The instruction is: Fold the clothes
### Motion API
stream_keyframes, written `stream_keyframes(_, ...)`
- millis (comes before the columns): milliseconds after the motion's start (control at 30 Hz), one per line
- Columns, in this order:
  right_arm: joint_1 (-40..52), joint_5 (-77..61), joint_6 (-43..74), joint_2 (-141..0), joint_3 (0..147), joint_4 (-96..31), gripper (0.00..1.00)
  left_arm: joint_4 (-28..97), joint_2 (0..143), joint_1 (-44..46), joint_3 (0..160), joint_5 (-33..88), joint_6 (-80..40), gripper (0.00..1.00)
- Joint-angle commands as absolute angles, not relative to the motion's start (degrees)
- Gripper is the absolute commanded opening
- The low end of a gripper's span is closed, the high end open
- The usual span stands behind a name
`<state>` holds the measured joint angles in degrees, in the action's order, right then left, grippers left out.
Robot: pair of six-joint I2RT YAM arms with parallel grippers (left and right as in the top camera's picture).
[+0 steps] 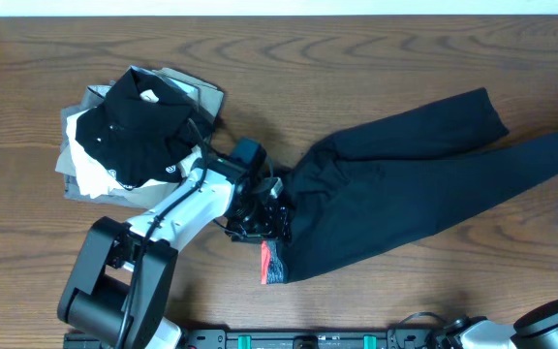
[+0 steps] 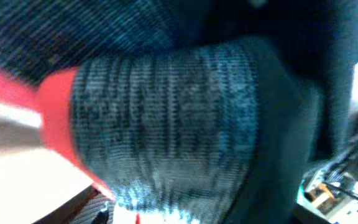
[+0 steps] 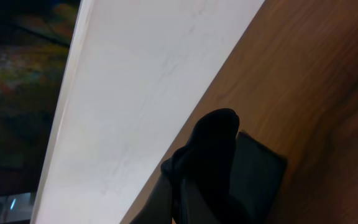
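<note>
Long black leggings (image 1: 405,184) spread partly on the table, legs stretching right with one held up, grey-and-red waistband (image 1: 272,262) bunched left

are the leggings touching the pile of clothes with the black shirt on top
Apart. The overhead view shows a stretch of bare table between the leggings and the pile.

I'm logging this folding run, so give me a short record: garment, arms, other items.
garment: black leggings, unfolded, legs stretched rightward
waistband: grey and coral, toward the near edge
left gripper: on the waistband, grip hidden
right arm: near right corner, holding the end of one leg
other: black shirt atop pale garments, left
</note>
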<state>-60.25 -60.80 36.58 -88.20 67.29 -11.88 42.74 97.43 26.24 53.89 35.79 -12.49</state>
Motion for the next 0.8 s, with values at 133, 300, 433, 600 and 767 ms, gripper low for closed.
stream_keyframes(133, -59.9, -60.2, 35.3, -87.1, 67.8, -12.6, 0.01, 40.2, 98.1, 27.7, 53.7, 48.2, -11.6, 0.27)
stream_keyframes(300, -59.9, -60.2, 35.2, -87.1, 67.8, -12.7, 0.01, 44.2, 97.4, 26.7, 54.3, 51.0, -11.5, 0.06)
stream_keyframes(433, -59.9, -60.2, 35.0, -87.1, 67.8, -12.7, 0.01, 51.9, 93.8, 23.2, 57.1, 50.9, -8.6, 0.06)
stream_keyframes(600, -59.6, -60.7, 33.4, -87.1, 67.8, -13.6, 0.01, 57.8, 85.5, 16.9, 61.7, 43.8, -6.7, 0.06)
stream_keyframes(767, -57.2, -58.2, 25.8, -87.1, 67.8, -20.3, 0.01, 58.3, 75.3, 12.1, 65.5, 33.8, -5.8, 0.06)
